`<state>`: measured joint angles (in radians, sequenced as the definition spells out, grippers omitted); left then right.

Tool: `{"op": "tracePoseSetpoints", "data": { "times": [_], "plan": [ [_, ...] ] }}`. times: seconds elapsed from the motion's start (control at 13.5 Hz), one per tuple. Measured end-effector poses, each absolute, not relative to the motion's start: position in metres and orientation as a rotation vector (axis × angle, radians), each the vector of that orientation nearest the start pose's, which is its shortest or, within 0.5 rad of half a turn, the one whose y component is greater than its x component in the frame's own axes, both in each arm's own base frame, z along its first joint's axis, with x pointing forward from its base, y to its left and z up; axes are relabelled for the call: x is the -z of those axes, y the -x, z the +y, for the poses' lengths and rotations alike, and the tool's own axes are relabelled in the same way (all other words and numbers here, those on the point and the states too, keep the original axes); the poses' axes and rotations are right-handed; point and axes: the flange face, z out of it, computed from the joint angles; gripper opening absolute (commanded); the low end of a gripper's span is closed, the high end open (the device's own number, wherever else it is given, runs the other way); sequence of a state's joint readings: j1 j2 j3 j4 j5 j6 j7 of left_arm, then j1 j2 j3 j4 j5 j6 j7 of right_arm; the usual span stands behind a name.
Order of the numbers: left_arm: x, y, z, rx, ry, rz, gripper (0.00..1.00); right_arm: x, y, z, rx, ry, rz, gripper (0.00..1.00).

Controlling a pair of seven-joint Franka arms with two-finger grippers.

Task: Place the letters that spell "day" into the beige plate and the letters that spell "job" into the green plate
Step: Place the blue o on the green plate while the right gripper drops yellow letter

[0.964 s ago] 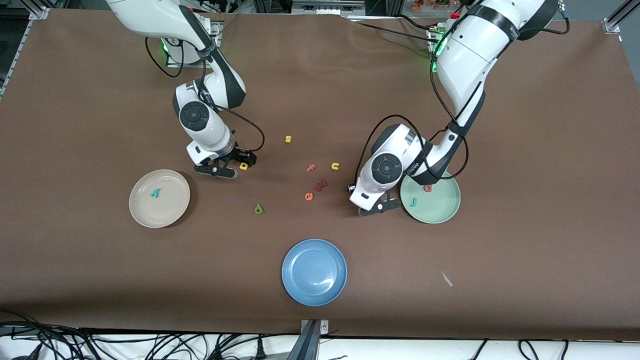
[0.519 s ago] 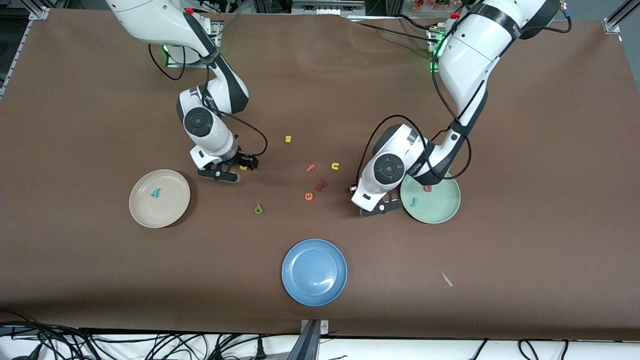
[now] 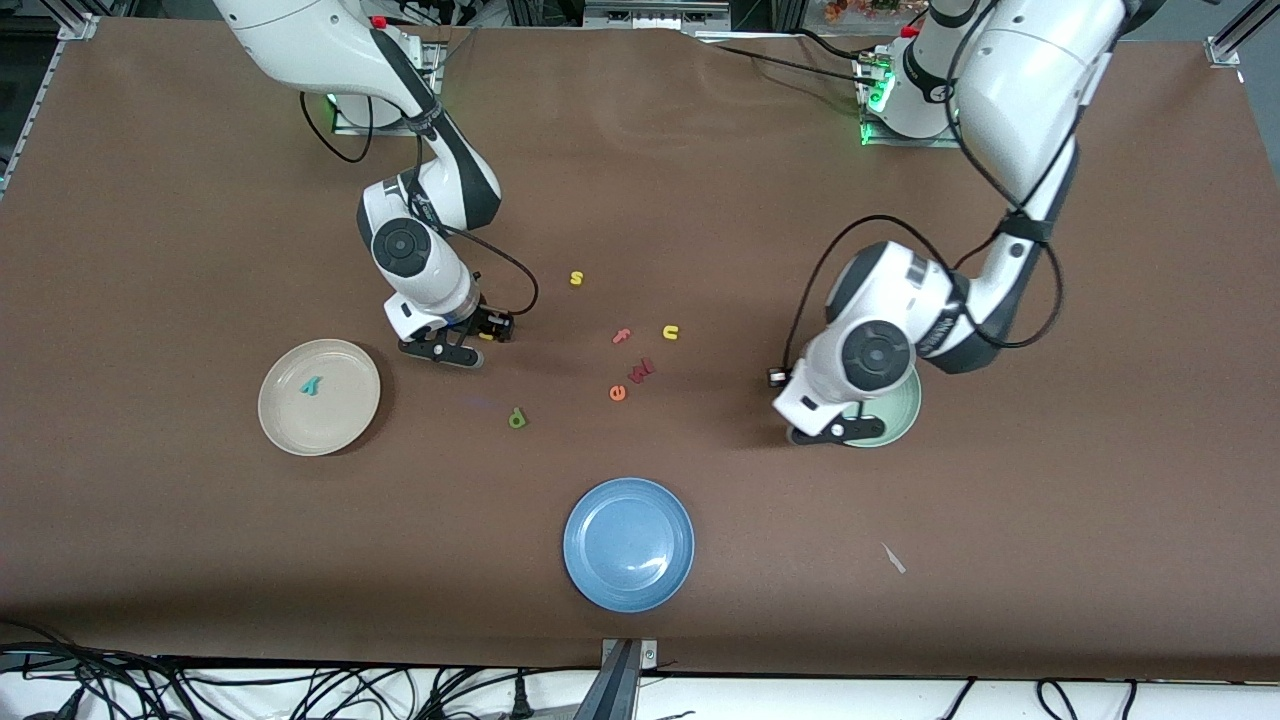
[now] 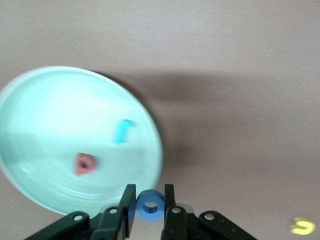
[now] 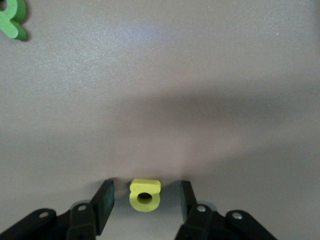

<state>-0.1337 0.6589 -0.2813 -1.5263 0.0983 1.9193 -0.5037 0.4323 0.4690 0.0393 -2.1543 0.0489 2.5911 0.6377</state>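
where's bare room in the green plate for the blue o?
Green plate: the broad stretch between its rim and the two letters is bare. It is crowded around the red letter and light-blue j. Left gripper, shut on the blue o, is at the plate's edge.

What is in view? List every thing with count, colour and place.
table: one, brown
beige plate: one, toward the right arm's end
y: one, teal, on the beige plate
green plate: one, toward the left arm's end
j: one, light blue, on the green plate
b: one, salmon, on the green plate
blue plate: one, nearest the camera
o: one, blue, in the left jaws
a: one, yellow, on the table between the right jaws
d: one, green, mid-table
s, u: two, yellow, mid-table
f: one, pink
e: one, orange
w: one, dark red
scrap: one, white
left jaws: shut on the o, at the green plate's rim
right jaws: open, astride the a
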Motion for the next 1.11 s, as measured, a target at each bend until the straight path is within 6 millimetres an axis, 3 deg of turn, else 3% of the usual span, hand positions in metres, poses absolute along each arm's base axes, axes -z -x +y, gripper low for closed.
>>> {"op": "tracePoseSetpoints", "data": {
  "times": [0.22,0.37,0.44,0.52,0.59,0.89,1.11],
  "plan": [
    [-0.244,-0.634,-0.208,-0.466,3.079,-0.088,0.03,-0.176,-0.504,0.257,-0.073,3.1,0.358,0.24],
    [-0.225,-0.628,-0.206,-0.514,3.066,-0.079,0.11,-0.177,-0.505,0.257,-0.072,3.099,0.388,0.16],
    [-0.219,-0.627,-0.206,-0.527,3.063,-0.077,0.23,-0.177,-0.506,0.257,-0.072,3.099,0.391,0.13],
    [-0.216,-0.626,-0.206,-0.535,3.061,-0.076,0.65,-0.177,-0.506,0.258,-0.076,3.1,0.392,0.13],
    [-0.214,-0.625,-0.206,-0.541,3.06,-0.075,1.0,-0.179,-0.508,0.259,-0.093,3.106,0.393,0.13],
    [-0.213,-0.626,-0.205,-0.541,3.06,-0.075,1.0,-0.21,-0.532,0.267,-0.223,3.156,0.394,0.12],
    [-0.233,-0.635,-0.206,-0.481,3.081,-0.081,1.0,-0.235,-0.554,0.243,-0.259,3.202,0.314,0.12]
  ]
}}
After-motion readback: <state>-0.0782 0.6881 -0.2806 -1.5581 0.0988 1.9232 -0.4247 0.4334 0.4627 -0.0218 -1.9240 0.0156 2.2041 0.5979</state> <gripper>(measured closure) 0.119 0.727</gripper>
